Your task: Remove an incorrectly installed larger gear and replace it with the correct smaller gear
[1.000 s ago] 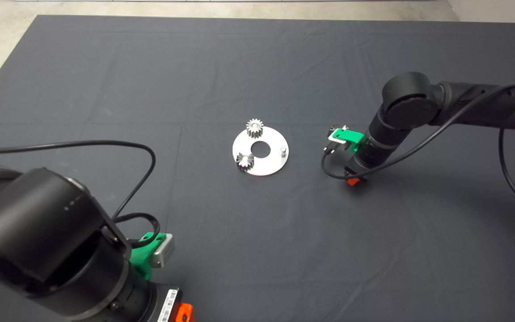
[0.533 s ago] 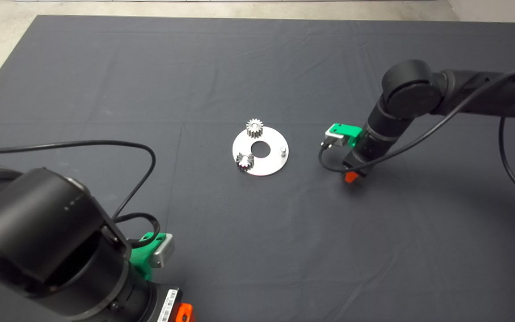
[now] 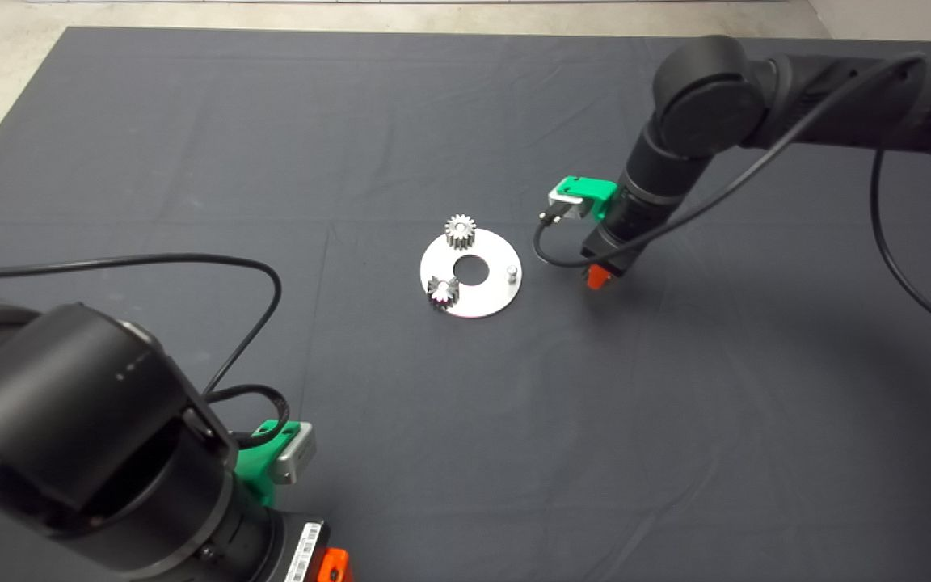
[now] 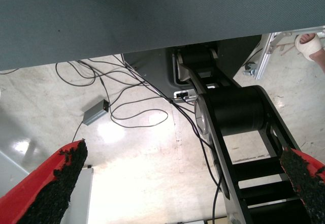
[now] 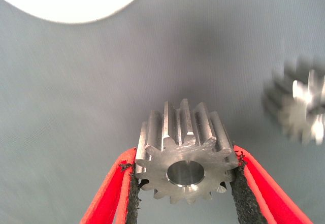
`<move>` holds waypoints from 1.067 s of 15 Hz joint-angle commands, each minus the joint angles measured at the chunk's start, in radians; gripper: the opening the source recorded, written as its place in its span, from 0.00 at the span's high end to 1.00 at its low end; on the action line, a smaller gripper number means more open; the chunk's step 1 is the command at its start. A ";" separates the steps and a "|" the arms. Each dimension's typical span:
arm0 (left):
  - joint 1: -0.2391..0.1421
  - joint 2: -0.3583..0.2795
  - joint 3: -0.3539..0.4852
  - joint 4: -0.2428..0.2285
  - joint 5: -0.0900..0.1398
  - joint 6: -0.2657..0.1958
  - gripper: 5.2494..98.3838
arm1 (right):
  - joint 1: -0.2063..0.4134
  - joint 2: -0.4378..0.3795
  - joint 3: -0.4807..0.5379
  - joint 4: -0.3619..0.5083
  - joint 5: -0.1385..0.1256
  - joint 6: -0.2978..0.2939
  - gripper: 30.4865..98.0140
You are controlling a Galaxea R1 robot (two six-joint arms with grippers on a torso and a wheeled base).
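Observation:
My right gripper is shut on the smaller gear, a steel spur gear with short straight teeth held by its sides. In the head view this gripper hangs just right of the round silver plate, which carries two small gears and a bare peg. The larger gear, with long shiny teeth, lies blurred on the mat beside the held gear; the right arm hides it in the head view. My left gripper is parked open at the lower left.
The dark mat spreads wide around the plate. The left arm's cable loops over the mat's left side. The left wrist view shows the floor with cables, the robot's base and a person's foot.
The right arm has moved up and to the left toward the plate, carrying the gear in its shut fingers. The left arm and the plate's gears have not moved.

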State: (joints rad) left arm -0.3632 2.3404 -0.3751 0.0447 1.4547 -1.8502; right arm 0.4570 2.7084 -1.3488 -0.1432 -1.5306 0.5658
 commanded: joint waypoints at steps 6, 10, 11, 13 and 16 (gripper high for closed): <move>-0.010 -0.003 0.013 -0.020 -0.002 -0.004 0.00 | 0.065 0.264 -0.209 0.074 -0.118 -0.007 0.86; -0.010 -0.003 0.013 -0.020 -0.002 -0.004 0.00 | 0.063 0.278 -0.209 0.074 -0.118 -0.007 0.86; -0.010 -0.002 0.012 -0.020 -0.002 -0.004 0.00 | 0.063 0.278 -0.211 0.074 -0.118 -0.007 0.86; -0.010 -0.002 0.013 -0.020 -0.002 -0.004 0.00 | 0.060 0.278 -0.211 0.073 -0.118 -0.009 0.86; -0.010 -0.002 0.013 -0.020 -0.002 -0.004 0.00 | 0.055 0.276 -0.211 0.071 -0.118 -0.009 0.86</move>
State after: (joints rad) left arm -0.3632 2.3404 -0.3751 0.0447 1.4550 -1.8502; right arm 0.4849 2.9698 -1.5596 -0.1096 -1.5274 0.5636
